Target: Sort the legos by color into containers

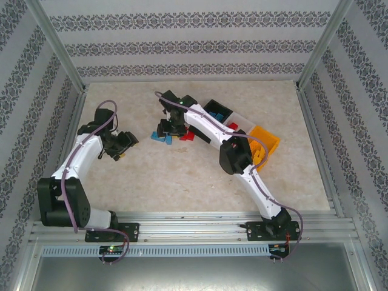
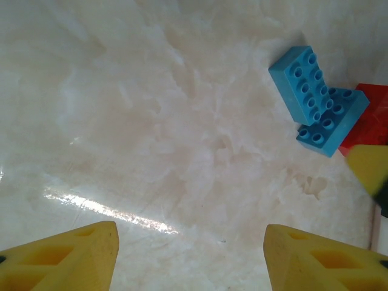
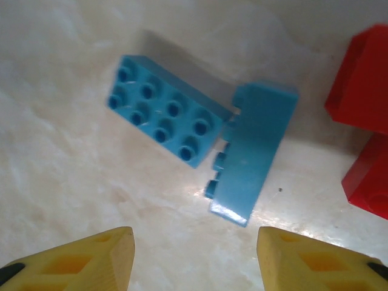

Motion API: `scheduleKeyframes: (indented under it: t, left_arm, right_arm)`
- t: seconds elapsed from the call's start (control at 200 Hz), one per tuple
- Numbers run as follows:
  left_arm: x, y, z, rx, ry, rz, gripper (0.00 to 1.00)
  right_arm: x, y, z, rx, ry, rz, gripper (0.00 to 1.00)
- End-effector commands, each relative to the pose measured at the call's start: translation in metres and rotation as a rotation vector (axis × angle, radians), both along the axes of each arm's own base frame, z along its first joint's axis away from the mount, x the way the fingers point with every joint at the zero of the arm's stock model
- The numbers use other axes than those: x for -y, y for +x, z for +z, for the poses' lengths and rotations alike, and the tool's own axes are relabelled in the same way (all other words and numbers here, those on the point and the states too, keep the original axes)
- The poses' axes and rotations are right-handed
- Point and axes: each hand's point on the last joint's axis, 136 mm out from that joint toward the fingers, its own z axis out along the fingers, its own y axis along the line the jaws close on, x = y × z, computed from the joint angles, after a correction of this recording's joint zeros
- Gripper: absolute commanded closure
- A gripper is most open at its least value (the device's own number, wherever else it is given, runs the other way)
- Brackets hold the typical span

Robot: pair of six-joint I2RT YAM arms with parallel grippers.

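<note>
Two light blue legos lie touching on the marble table, one studs up [image 3: 162,110] and one tipped on its side [image 3: 256,150], with red legos [image 3: 364,79] just to their right. My right gripper [image 3: 194,236] hangs open just short of the blue pair, nothing between its yellow fingers; from above it [image 1: 165,128] sits over the blue legos [image 1: 160,139]. My left gripper [image 2: 189,233] is open over bare table, with the blue legos [image 2: 303,85] and a red one [image 2: 371,115] ahead to its right. From above it [image 1: 126,145] is left of the pile.
The three containers stand at the back right, partly behind the right arm: a black bin [image 1: 209,106] holding blue pieces, a white bin [image 1: 242,120] holding red, and an orange bin [image 1: 270,136]. Metal frame rails border the table. Bare table lies in front of the pile.
</note>
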Motion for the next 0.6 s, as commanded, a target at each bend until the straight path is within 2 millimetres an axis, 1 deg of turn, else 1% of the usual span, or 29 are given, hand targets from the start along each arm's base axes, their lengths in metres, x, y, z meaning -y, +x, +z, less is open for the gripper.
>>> scheduleKeyframes:
  t: [0.0,0.155,0.335,0.425,0.475,0.55,0.595]
  left_arm:
    - [0.0,-0.003,0.007,0.026,-0.025,-0.007,0.35]
    - [-0.001,-0.006,0.008,0.027,-0.034,-0.011,0.35]
    - [0.002,-0.009,0.007,0.016,-0.046,-0.023,0.34]
    - [0.003,-0.009,0.006,0.01,-0.055,-0.027,0.34]
    - [0.004,-0.01,0.005,0.005,-0.059,-0.026,0.34]
    - [0.004,-0.01,0.005,0.002,-0.058,-0.032,0.34]
    - [0.004,-0.01,0.005,0.003,-0.057,-0.035,0.34]
  right_arm:
    - [0.012,0.0,-0.007,-0.024,-0.06,-0.055,0.45]
    - [0.012,0.004,-0.02,-0.019,-0.077,-0.058,0.46]
    - [0.005,0.01,-0.035,-0.016,-0.065,-0.064,0.49]
    - [0.006,0.014,-0.041,-0.011,-0.073,-0.068,0.51]
    - [0.007,0.016,-0.044,-0.006,-0.08,-0.07,0.54]
    - [0.009,0.019,-0.044,0.006,-0.086,-0.075,0.62]
    - [0.009,0.02,-0.04,0.017,-0.084,-0.077,0.67]
